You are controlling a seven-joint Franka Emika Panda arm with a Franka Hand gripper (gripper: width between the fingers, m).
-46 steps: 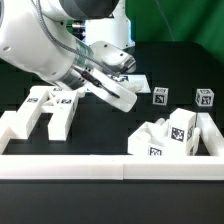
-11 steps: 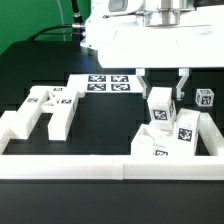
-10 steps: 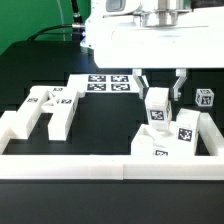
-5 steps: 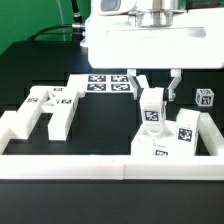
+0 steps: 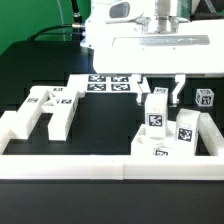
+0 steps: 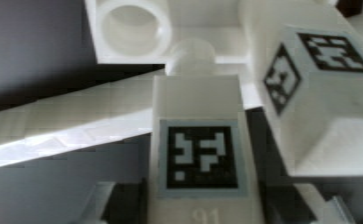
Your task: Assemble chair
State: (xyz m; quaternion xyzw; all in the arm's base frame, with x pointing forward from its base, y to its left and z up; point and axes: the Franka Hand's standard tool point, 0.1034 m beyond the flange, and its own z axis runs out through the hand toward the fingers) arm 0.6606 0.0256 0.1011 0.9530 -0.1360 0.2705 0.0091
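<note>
One chunky matte-white tagged bar (image 5: pixel 157 110) stood upright, clamped in the end effector (image 5: pixel 161 97), its long axis running twelve-to-six, with white chair pieces (image 5: pixel 172 138) heaped directly at six o'clock.

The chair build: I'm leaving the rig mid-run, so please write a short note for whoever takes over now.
Gripper: closed on an upright tagged bar, held at the pile of parts at the exterior view's right, by the border wall.
Other parts: an H-shaped group at the exterior view's left; a small tagged block far right, apart.
Done: one bar picked up; no chair stands yet. Whether pieces are joined cannot be told.
Left: seat this bar, then probably fit the remaining parts.
</note>
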